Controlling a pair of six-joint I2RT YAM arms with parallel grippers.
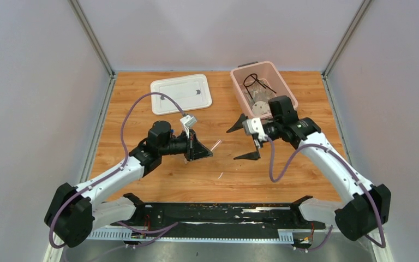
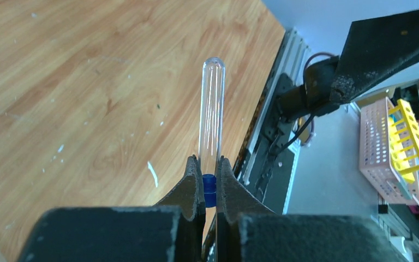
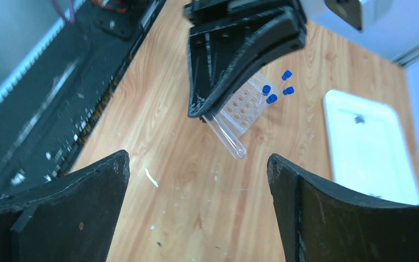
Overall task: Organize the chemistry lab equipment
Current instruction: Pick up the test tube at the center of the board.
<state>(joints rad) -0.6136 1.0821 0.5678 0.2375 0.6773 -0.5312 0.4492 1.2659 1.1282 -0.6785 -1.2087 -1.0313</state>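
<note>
— Left pincer (image 2: 210,177) fingers fill the bottom of its own wrist view. What's between them?
— One clear tube (image 2: 213,109). The pincer is clamped on it right at the blue cap (image 2: 209,185), and the rounded end sticks out over the tabletop (image 2: 60,109).
— And the right pincer (image 3: 197,164)?
— Its jaws are spread wide and grip nothing. It faces the tube's rounded end, near it but apart.
— What about containers?
— Pink bin (image 1: 234,79) sits at the far right of the tabletop. Inside lie the black wire ring tripod (image 1: 253,81) and clear plastic bags (image 1: 262,95), with a white disc (image 1: 260,107) showing.
— Its cover?
— White lid (image 1: 181,93) lies flat on the wood to the bin's left, apart from it.
— The rack?
— Clear tube rack (image 3: 245,106) shows in the right wrist view. It stands on the tabletop behind the left pincer, between it and the lid, and is partly hidden. Four blue-capped tubes (image 3: 275,90) stand upright at its far end.
</note>
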